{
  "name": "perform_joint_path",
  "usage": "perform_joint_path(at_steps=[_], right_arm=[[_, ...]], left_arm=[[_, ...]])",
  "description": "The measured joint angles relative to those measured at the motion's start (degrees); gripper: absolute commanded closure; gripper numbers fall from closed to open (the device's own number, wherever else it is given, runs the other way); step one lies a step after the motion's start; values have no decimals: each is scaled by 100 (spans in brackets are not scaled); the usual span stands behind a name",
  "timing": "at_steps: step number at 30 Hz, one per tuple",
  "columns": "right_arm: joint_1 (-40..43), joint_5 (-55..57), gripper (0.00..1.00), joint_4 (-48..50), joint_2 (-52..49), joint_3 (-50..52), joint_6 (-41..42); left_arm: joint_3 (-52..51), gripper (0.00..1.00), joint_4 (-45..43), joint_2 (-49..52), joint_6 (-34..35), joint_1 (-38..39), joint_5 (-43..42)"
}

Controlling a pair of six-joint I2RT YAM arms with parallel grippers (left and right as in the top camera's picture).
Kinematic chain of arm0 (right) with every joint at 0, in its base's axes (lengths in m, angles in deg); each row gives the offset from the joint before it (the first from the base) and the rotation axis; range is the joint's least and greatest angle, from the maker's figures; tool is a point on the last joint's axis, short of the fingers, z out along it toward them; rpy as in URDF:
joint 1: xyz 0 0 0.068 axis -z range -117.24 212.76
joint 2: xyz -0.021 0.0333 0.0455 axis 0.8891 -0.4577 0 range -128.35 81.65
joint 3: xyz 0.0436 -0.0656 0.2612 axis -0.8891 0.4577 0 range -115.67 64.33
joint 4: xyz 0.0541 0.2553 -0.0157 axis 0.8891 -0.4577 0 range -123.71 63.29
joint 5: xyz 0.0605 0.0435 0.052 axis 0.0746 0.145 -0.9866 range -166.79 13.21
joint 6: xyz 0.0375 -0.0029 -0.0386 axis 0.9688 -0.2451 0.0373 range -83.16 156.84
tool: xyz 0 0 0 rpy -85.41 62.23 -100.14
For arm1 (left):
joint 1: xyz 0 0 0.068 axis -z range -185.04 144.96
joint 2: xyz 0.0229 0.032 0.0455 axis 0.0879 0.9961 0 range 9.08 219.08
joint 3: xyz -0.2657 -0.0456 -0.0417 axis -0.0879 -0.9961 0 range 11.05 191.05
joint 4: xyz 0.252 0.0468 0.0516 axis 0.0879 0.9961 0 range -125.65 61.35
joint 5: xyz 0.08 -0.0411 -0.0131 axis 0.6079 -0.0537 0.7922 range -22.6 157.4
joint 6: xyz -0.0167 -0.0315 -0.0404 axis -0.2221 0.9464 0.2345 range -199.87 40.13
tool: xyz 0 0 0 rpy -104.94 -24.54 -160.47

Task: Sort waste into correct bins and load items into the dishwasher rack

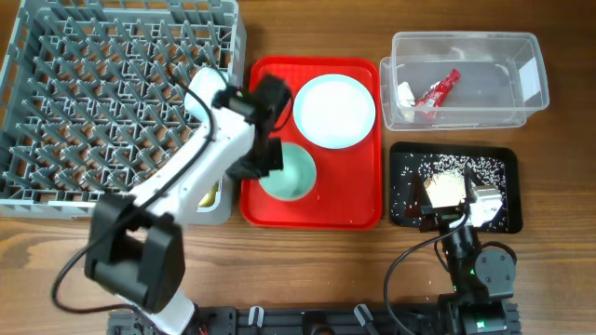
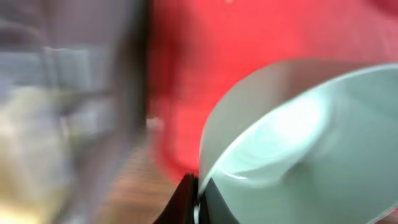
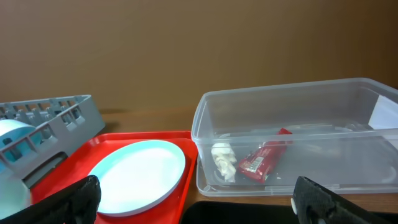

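Overhead: left claw (image 1: 266, 159) clenched on pale green bowl (image 1: 296, 177); right claw (image 3: 195, 194) released.

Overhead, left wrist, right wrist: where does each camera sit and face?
Overhead: above the table, looking straight down; left arm, right arm show.
Left wrist: low over the red tray, facing the green bowl; fingertips at its rim.
Right wrist: low, facing level at the clear tub and plate; open fingers show.
Shared: overhead and right wrist both show tub, plate.
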Motion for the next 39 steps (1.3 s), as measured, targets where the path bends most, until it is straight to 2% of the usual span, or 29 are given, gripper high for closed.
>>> perform_joint_path(at_steps=[3,8,11,15,19,25,34,39], right_arm=[[0,0,0,2,0,0,0],[0,-2,0,2,0,0,0],[0,-2,0,2,0,0,0],[0,0,0,2,0,0,0],[0,-2,0,2,0,0,0],[0,-2,0,2,0,0,0],[0,0,0,2,0,0,0],[0,-2,0,2,0,0,0]], left_arm=[[704,96,881,-461,116,-2,1576],[835,96,1663,-857,800,-7,4100],[831,96,1663,-831,1410,-9,5545],[750,96,1038,-699,1626,-157,6660],[337,96,472,-417,1692,-608,7121],[146,96,-149,219,1705,-1102,7331],[146,96,-485,1003,1707,-1126,7410],[146,96,-485,1027,1707,-1062,7396]])
